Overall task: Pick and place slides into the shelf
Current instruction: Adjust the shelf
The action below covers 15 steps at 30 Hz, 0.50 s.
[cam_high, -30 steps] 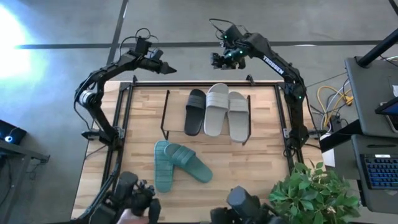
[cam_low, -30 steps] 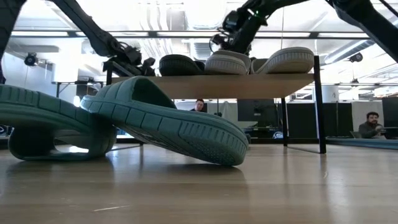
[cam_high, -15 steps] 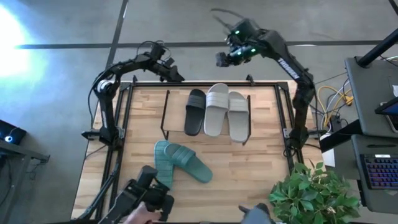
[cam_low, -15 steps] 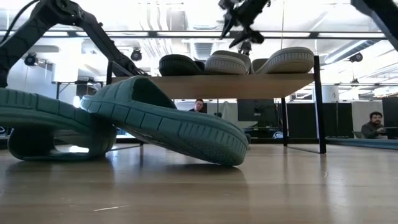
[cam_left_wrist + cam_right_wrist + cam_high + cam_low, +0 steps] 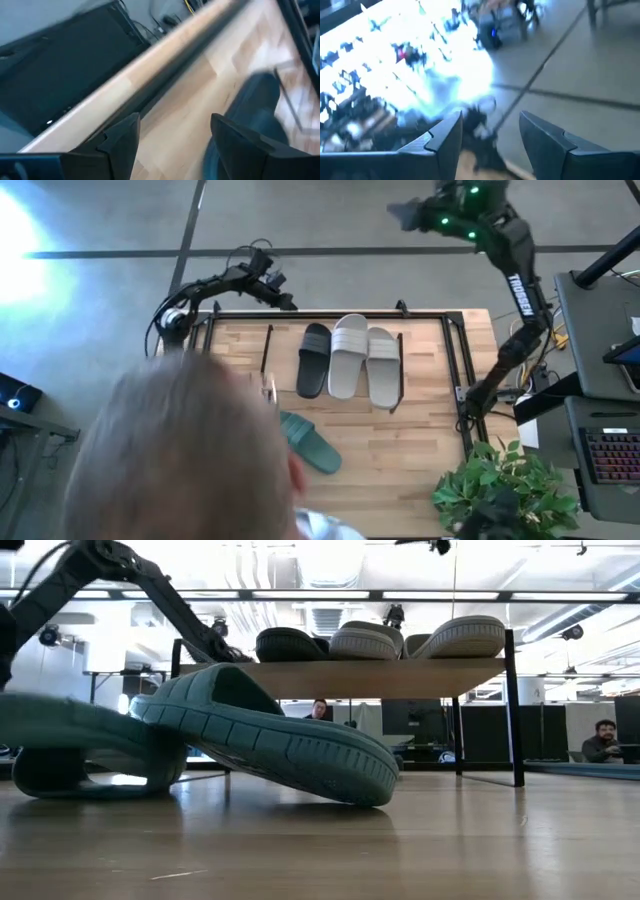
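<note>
Reaching right arm [image 5: 520, 280] high (fingers [image 5: 445, 142] apart)

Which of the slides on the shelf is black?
The black slide, at the left end of the row on the shelf; the two slides beside it are light grey.

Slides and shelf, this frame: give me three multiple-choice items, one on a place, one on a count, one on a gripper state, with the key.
1. Where does the black slide lie?
A. on the shelf, left of the white slides
B. on the floor
C. under the plant

2. How many slides lie on the shelf?
A. one
B. three
C. six

3. How is the left gripper?
A. shut on a teal slide
B. shut on the shelf's frame
C. open and empty

Key: 1 A, the high view shows it beside the white pair. 2 B, one black and two white; a teal slide lies on the table. 3 C, the left wrist view shows its fingers apart with nothing between.
</note>
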Tool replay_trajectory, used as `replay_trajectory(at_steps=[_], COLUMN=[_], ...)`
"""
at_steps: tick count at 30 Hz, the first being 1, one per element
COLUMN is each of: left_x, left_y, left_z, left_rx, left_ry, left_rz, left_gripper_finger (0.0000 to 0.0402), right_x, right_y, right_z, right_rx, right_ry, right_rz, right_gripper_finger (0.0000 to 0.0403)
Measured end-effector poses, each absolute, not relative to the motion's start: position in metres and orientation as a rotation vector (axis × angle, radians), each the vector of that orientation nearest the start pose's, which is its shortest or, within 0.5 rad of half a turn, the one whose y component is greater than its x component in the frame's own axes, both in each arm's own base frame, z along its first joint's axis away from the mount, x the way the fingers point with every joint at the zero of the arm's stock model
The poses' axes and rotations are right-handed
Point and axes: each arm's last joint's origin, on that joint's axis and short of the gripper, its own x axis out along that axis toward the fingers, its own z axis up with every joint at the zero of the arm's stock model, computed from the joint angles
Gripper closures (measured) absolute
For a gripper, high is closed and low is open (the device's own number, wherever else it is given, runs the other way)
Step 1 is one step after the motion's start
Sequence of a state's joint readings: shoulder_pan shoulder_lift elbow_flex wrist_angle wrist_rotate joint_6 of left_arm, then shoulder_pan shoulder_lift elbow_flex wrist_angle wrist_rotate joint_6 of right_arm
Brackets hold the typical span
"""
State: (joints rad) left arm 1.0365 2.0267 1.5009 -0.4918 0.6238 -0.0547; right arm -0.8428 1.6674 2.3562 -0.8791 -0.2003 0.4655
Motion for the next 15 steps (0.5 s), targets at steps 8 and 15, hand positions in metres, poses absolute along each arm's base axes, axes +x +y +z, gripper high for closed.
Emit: replay_trajectory(at_steps=[8,15], left_x=[0.241,0.245], left_y=[0.356,0.356], left_z=[0.164,0.165], left_rx=[-0.657,-0.621], left_ry=[0.694,0.666], left_rz=[0.145,0.104], left_gripper_finger=[0.0173,0.021], right_x=[0.17,0.164], right_y=[-0.229,-0.243], right_z=[0.549,0.535], right_rx=[0.717,0.852], right_ry=[-0.04,0.009], right_rz=[-0.774,-0.797], right_gripper_finger=[0.0216,0.0216])
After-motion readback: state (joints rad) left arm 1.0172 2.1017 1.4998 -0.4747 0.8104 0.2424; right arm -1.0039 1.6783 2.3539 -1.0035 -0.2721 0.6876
